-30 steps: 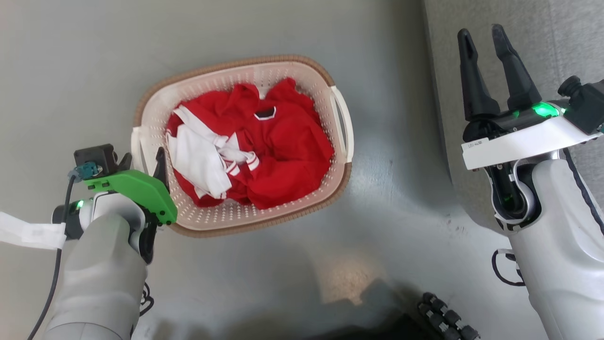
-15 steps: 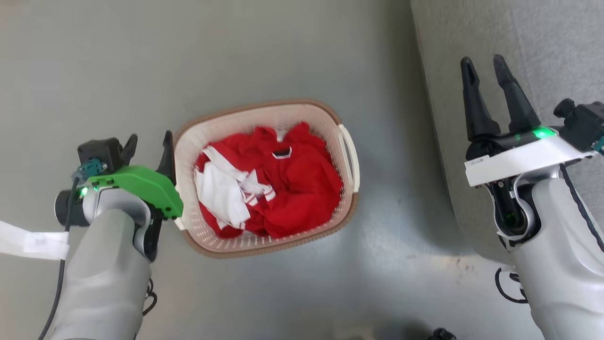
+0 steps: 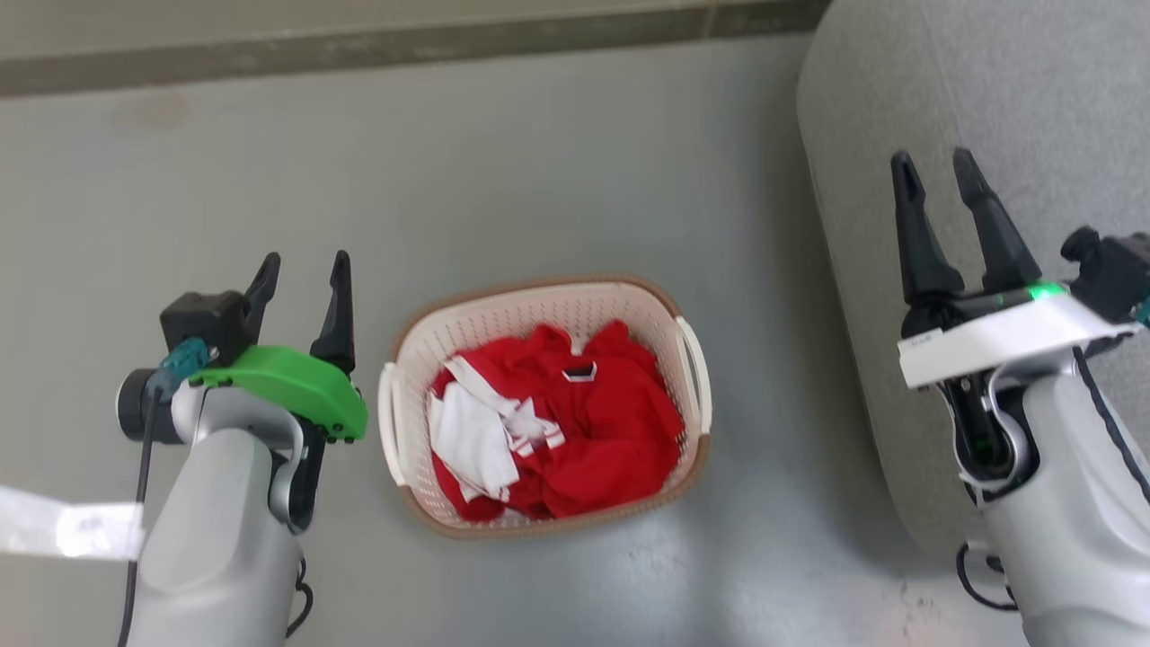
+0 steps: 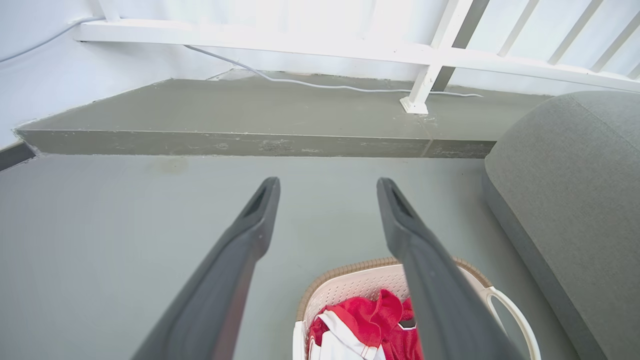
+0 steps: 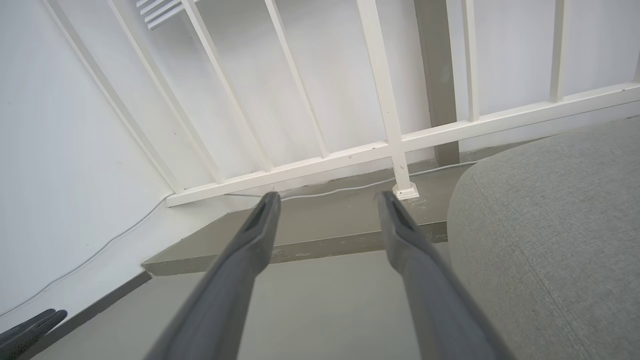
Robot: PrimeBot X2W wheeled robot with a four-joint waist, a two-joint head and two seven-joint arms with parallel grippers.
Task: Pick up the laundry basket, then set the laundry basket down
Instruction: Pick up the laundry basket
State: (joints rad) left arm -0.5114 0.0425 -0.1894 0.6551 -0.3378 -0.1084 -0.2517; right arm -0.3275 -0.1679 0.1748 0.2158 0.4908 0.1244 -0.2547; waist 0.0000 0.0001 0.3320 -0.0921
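The laundry basket (image 3: 530,319) stands upright on the grey floor in the head view, cream-white and perforated with a brown rim and white loop handles at both sides. Red and white clothes (image 3: 593,431) lie inside it. To its left, clear of the left handle, my left gripper (image 3: 305,261) is open and holds nothing. The left wrist view shows that gripper (image 4: 327,182) above the floor, with the basket (image 4: 350,285) low behind its right finger. My right gripper (image 3: 933,162) is open and empty, far right of the basket, over the grey sofa.
A grey sofa (image 3: 970,90) fills the right side, close to the basket's right handle. A raised concrete step (image 4: 250,142) runs along the far side, with a white railing (image 5: 390,145) and a thin cable (image 4: 320,85) on it. Open floor lies left and in front.
My left gripper has come off the basket's left handle and now stands apart from it. The head camera has lifted, so the basket looks smaller and lower and the far step shows.
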